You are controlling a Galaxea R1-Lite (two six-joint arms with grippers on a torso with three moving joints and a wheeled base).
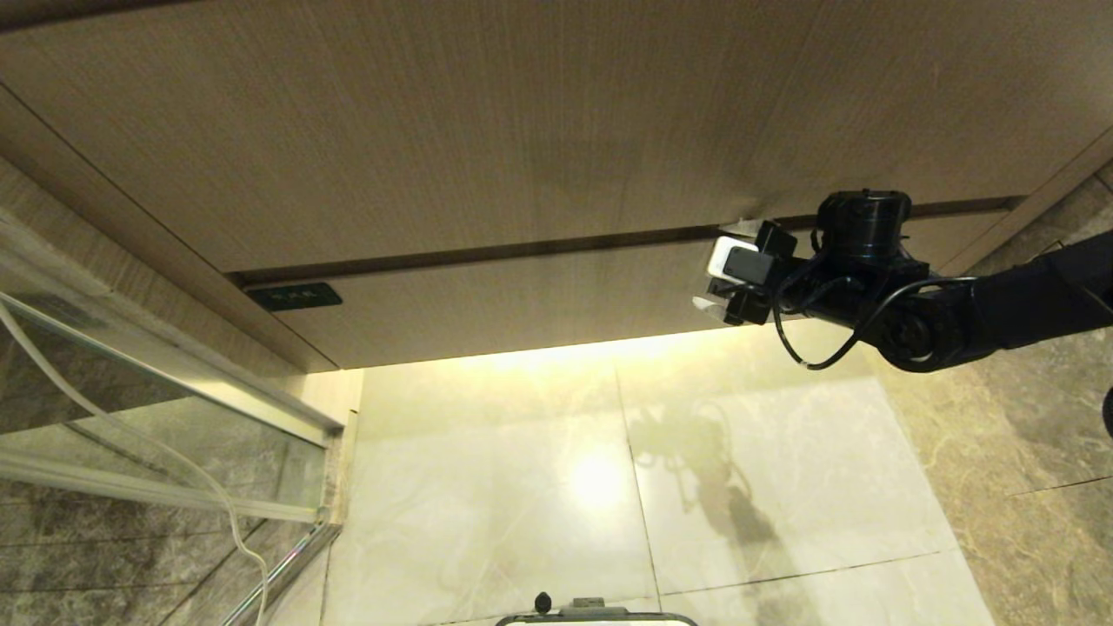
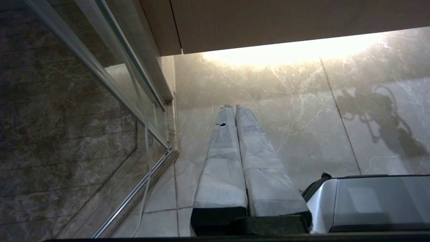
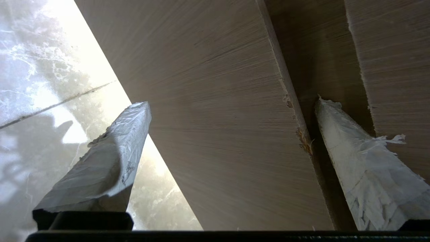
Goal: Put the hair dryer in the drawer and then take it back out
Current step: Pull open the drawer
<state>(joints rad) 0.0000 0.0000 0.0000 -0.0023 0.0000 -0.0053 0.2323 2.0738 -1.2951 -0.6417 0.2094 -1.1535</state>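
In the head view, one right gripper (image 1: 729, 271) is being held spread wide and empty against the front of the one closed drawer (image 1: 522, 300), one fingertip at the dark seam above it, the other at its lower edge; opening the drawer is judged the step in hand. In the left wrist view, one left gripper (image 2: 234, 158) is hanging closed and empty over the floor (image 2: 289, 111). In the right wrist view, two fingers (image 3: 107, 161) are straddling the drawer front; next, a pull outward is called for. The hair dryer is seen nowhere
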